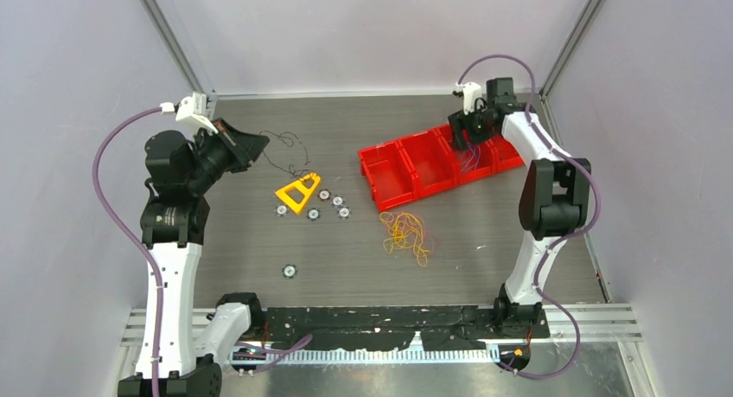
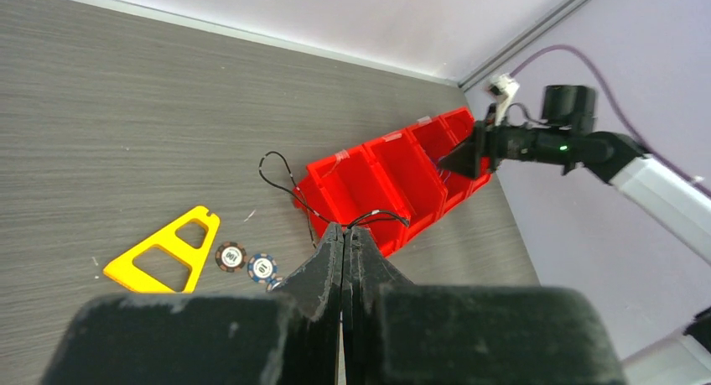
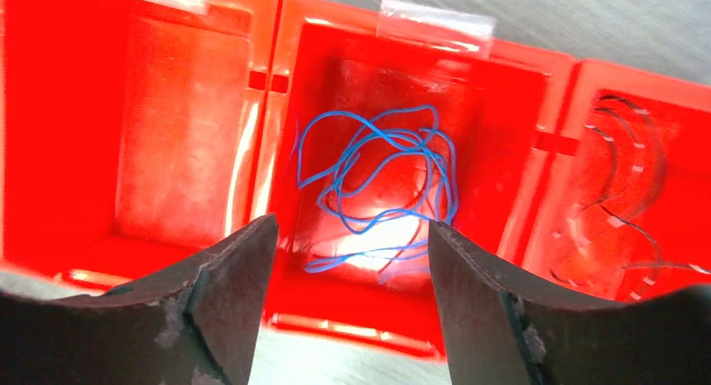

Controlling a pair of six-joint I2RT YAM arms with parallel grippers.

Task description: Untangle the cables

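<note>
So the right gripper (image 3: pixel 350 227) has its jaws apart, hovering straight over one blue cable (image 3: pixel 377 175), a loose coil with no real long axis, down in the red bin (image 3: pixel 511 150). The left gripper (image 2: pixel 344 227) is pinched together on one black cable (image 2: pixel 377 214), which trails off ahead-left of the tips. One yellow-orange tangle (image 1: pixel 406 233) lies well apart from both.

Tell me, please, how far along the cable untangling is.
Done: a blue cable lies in one red bin compartment, a dark cable in the next, below the open right hand. In hand: the left hand pinches a black cable. Left: the yellow-orange tangle on the table.
</note>
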